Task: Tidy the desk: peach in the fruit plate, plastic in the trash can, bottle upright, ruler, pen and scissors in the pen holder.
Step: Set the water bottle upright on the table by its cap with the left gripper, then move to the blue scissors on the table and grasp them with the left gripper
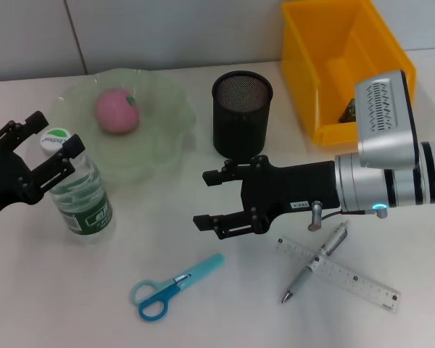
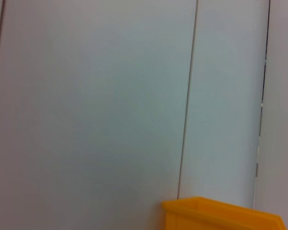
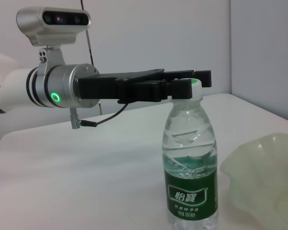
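Matte white worktop [image 1: 203, 304]: left pincer [image 1: 40, 148] open around ribbed clear plastic bottle [image 1: 80, 196] cap at 9 o'clock; right pincer [image 1: 210, 197] open, centre.

We can't identify the dark thing [image 1: 349, 112] inside the bin [image 1: 326, 134]; the right arm hides most of it.

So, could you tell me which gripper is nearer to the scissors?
Right. The right gripper hovers open just above the scissors; the left gripper is at the bottle cap, farther off.
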`<control>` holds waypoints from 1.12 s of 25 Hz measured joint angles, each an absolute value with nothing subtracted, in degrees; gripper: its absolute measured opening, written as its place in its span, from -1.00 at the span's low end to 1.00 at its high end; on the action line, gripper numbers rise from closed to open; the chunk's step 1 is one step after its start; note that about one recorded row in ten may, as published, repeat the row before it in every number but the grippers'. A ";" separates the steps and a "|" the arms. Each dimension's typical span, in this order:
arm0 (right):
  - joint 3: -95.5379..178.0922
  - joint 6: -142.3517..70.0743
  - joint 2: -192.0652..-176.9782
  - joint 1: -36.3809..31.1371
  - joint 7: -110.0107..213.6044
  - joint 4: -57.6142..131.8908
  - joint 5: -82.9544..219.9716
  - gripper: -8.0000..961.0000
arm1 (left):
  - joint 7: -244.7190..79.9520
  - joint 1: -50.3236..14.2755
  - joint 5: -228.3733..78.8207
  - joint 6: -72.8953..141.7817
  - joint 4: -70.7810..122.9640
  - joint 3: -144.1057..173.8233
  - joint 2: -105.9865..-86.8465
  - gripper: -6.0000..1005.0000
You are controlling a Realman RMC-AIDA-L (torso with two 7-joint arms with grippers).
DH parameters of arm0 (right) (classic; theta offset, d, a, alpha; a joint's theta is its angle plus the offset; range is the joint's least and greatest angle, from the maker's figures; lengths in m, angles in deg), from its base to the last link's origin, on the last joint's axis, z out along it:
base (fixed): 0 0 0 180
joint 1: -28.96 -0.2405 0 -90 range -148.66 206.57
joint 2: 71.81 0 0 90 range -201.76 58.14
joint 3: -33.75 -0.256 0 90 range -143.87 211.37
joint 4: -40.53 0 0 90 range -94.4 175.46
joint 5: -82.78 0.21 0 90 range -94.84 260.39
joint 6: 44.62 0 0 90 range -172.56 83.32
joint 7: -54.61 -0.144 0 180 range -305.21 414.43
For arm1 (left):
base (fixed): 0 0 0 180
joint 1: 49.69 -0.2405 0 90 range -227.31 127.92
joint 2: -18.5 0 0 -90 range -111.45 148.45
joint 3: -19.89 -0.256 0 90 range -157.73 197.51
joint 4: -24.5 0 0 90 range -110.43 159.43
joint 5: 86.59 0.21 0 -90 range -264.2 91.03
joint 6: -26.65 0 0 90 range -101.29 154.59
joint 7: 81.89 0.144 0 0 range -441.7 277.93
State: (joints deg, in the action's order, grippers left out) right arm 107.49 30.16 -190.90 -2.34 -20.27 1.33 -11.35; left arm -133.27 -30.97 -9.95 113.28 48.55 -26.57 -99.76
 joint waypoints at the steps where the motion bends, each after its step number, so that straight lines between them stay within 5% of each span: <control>1: 107.49 30.16 -190.90 -2.34 -20.27 1.33 -11.35 0.62 | -133.56 -31.03 -9.94 113.39 48.67 -26.57 -99.71 0.32; 7: 107.49 30.11 -190.90 -2.26 -20.27 1.36 -11.35 0.62 | -134.22 -31.78 -9.93 115.48 49.06 -26.44 -99.50 0.73; 17: 106.99 30.22 -190.98 -2.07 -20.56 1.43 -11.21 0.62 | -140.18 -34.70 -9.69 120.85 53.30 -24.94 -98.89 0.72; 18: 106.96 30.26 -190.99 -2.06 -20.68 1.45 -11.20 0.62 | -146.02 -35.49 -9.19 125.88 54.23 -24.87 -96.91 0.72; 23: 106.13 30.31 -191.01 -1.67 -20.70 1.52 -10.82 0.62 | -152.89 -35.60 -6.15 132.70 55.50 -25.22 -94.83 0.72; 27: 105.63 30.34 -191.00 -1.25 -20.61 1.40 -8.67 0.62 | -154.94 -35.55 -4.34 134.10 57.13 -25.32 -94.82 0.72; 28: 105.42 30.35 -190.96 -1.05 -20.61 1.37 -8.27 0.62 | -159.58 -34.90 3.04 135.11 63.72 -25.55 -96.56 0.72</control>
State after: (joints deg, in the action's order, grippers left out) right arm 105.42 30.35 -190.96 -1.05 -20.61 1.37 -8.27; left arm -159.58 -34.90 3.04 135.11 63.72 -25.55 -96.56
